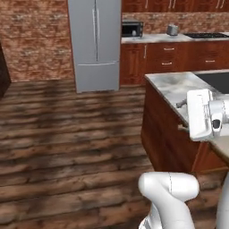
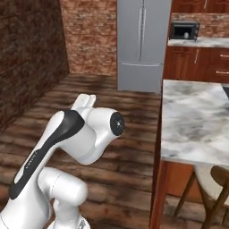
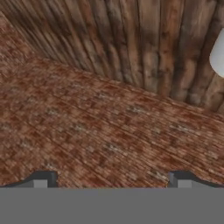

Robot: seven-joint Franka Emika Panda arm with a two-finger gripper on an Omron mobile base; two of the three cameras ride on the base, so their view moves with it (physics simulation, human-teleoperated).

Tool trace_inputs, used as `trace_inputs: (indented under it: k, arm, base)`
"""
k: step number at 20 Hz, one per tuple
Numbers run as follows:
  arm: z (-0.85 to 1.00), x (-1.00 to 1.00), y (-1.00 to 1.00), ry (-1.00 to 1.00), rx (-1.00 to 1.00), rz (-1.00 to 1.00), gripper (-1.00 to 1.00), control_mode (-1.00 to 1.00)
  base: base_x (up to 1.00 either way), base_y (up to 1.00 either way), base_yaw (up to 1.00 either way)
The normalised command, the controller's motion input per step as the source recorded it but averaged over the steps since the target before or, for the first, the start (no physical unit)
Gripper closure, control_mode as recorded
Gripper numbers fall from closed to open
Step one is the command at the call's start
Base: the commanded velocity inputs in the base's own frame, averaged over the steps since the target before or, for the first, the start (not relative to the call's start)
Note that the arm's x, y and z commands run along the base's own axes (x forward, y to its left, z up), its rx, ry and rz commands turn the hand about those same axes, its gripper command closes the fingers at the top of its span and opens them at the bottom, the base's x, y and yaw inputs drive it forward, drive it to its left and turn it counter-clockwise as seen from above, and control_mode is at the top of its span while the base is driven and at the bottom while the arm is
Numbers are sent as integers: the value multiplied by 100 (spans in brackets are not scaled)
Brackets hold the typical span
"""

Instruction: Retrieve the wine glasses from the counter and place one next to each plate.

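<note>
My pincer (image 3: 112,180) is spread wide and empty, pointing at the brick wall (image 3: 87,131) and floor. I see no wine glasses or plates yet. Driving blind beside the island (image 2: 192,120), I risk clipping its edge with my arm.

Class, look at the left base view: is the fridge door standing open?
No. The grey fridge has both doors shut flat, handles side by side, beside the brick wall.
</note>
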Motion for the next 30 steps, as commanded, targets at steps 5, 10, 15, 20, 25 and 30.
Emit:
trace_inputs:
  k: [5,10,15,20,25,30]
  arm:
    - [0,0,0,0,0,0,-100,100]
    - [0,0,0,0,0,0,-100,100]
    - [0,0,0,0,0,0,-100,100]
    - [0,0,0,0,0,0,-100,100]
    - [0,0,0,0,0,0,-100,100]
    - [0,0,0,0,0,0,-100,100]
  base:
    - [100,100,-25]
    - [100,100,-25]
    - [100,73,-18]
    - [100,15,-26]
    - [100,0,-24]
    - [100,13,-23]
